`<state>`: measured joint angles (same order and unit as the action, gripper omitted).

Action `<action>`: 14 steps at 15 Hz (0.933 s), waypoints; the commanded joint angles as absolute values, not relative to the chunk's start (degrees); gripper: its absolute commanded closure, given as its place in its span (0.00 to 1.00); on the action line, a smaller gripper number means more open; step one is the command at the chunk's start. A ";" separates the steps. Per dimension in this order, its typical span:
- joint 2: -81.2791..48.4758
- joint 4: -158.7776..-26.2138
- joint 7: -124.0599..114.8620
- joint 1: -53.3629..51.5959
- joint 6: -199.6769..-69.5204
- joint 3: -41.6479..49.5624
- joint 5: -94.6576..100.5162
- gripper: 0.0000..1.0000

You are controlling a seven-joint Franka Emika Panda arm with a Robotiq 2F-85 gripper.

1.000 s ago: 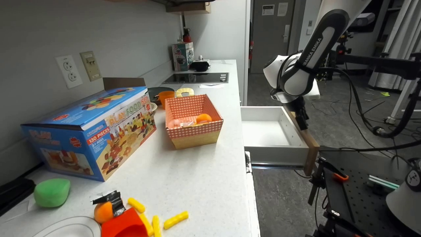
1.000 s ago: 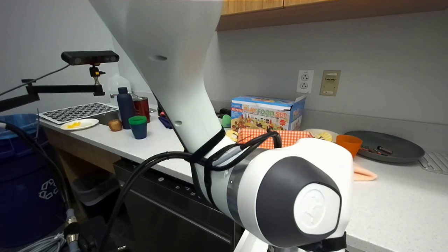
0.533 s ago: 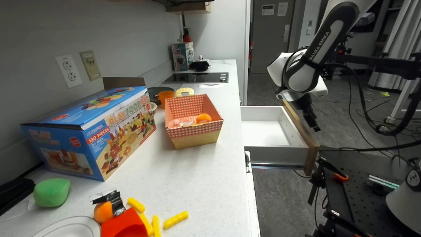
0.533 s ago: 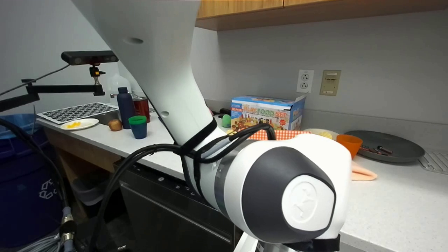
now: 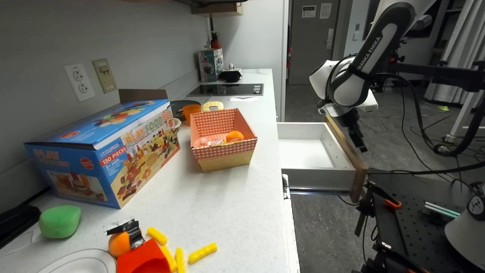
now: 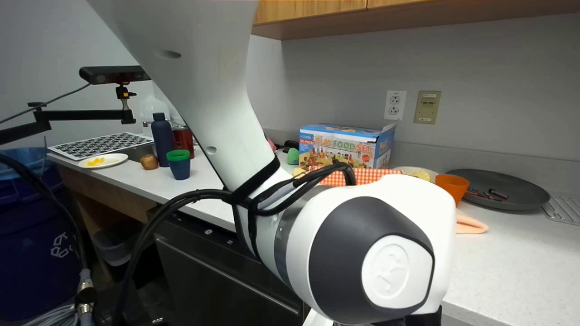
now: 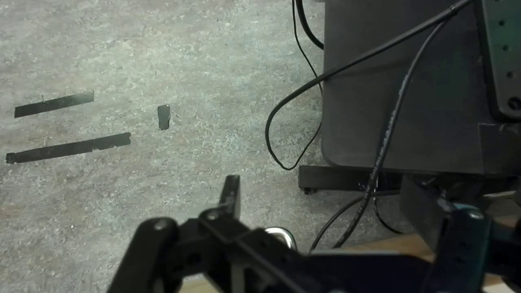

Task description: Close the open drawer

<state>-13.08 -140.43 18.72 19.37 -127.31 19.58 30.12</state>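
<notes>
The drawer [image 5: 308,153] is pulled out from under the counter in an exterior view. It has a white interior and a tan wooden front edge [image 5: 359,174]. My gripper [image 5: 360,147] points down just outside that front edge, on the side away from the counter. I cannot tell whether it touches the front. In the wrist view my gripper [image 7: 327,199] is open, its fingers wide apart with floor between them. Part of the tan front [image 7: 415,243] and a shiny curved metal piece [image 7: 284,235] show low in the wrist view, partly hidden by the gripper.
A red-checked basket [image 5: 223,151] and a play food box [image 5: 106,148] stand on the white counter [image 5: 242,212]. A dark cart [image 5: 413,212] stands close to the drawer's near front corner. Cables [image 7: 366,195] hang near the gripper. A dishwasher [image 6: 226,271] sits under the counter.
My gripper has moved outward, away from the counter, from over the drawer's front edge to just beyond it. It has barely shifted in the last half second. The drawer has not moved.
</notes>
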 commanded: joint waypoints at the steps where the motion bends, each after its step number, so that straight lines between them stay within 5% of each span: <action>1: -14.44 -140.02 22.75 21.36 -131.59 19.60 28.46 0.00; 14: -16.31 -137.44 45.55 25.90 -139.34 17.05 16.32 0.00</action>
